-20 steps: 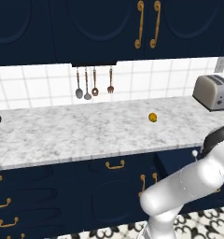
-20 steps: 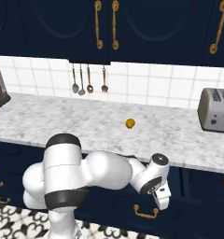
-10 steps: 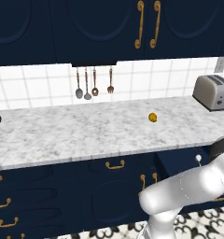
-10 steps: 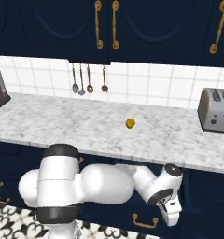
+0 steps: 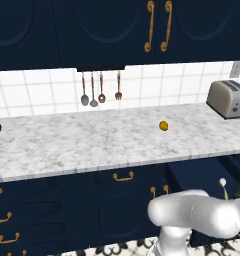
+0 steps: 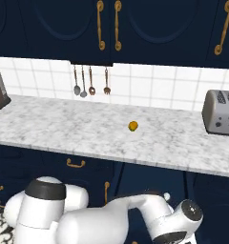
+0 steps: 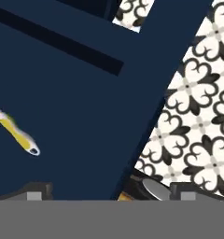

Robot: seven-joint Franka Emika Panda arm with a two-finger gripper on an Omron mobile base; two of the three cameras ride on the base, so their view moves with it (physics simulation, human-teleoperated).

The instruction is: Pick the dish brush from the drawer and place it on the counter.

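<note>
White arm (image 6: 135,212) has sunk lower beside drawer (image 7: 76,107)

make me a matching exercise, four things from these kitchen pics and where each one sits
Things:
1. brush
2. toaster
3. yellow ball
4. spoons

Places:
a. hanging on the tiled wall
b. far right of the counter
c. lying in the open drawer
d. middle of the counter, by itself

Pairs: 1-c, 2-b, 3-d, 4-a
</note>
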